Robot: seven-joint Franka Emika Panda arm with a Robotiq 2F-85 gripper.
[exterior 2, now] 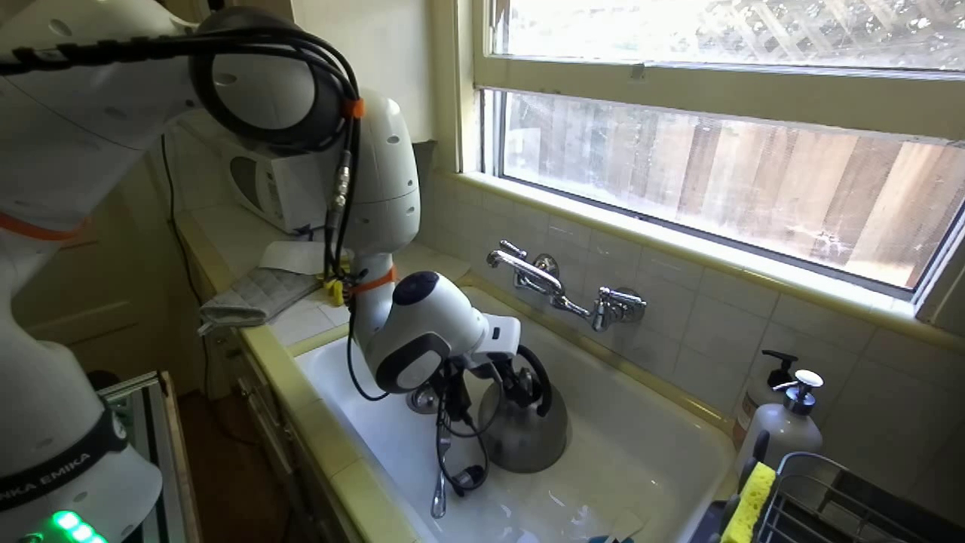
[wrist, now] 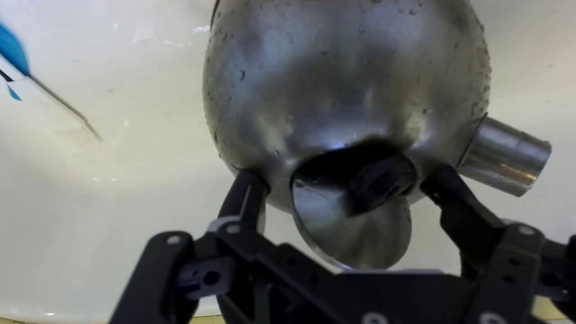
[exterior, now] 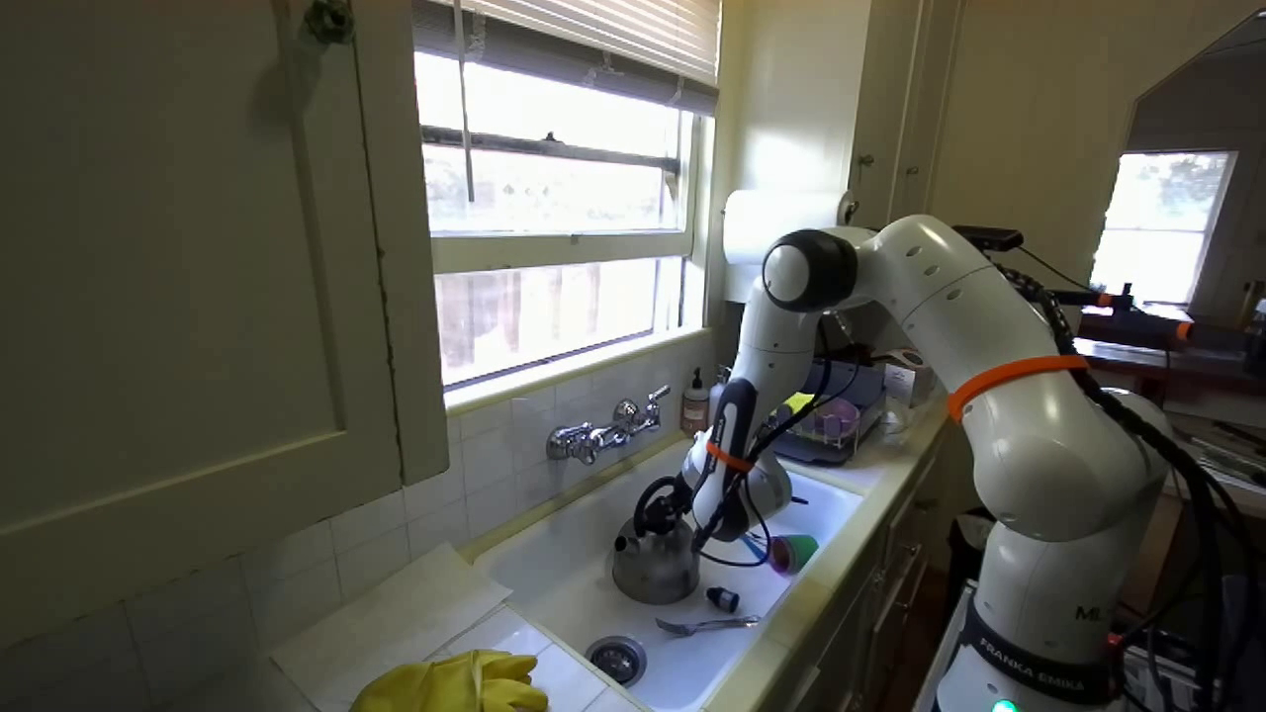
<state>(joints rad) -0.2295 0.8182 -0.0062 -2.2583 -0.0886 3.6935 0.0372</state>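
A grey metal kettle (exterior: 655, 574) with a black arched handle (exterior 2: 544, 381) stands upright in the white sink; it also shows in an exterior view (exterior 2: 528, 441) and the wrist view (wrist: 342, 76). My gripper (wrist: 344, 179) is at the kettle's top, its fingers spread wide on both sides of the kettle's dark top opening. A round metal lid (wrist: 360, 238) with a black knob (wrist: 380, 182) is tilted at this opening, between the fingers. The fingertips are close to the kettle's shoulder; I cannot tell whether they touch it. The short spout (wrist: 506, 155) lies beside one finger. The handle is not visible in the wrist view.
The sink (exterior: 841, 499) also holds a fork (exterior: 707, 625), a small dark object (exterior: 723, 598), a green and pink cup (exterior: 793, 554) and a blue-handled utensil (wrist: 13, 51). A wall faucet (exterior: 603, 435) is behind. Yellow gloves (exterior: 450, 682), soap bottles (exterior 2: 788, 422) and a dish rack (exterior 2: 822, 498) are nearby.
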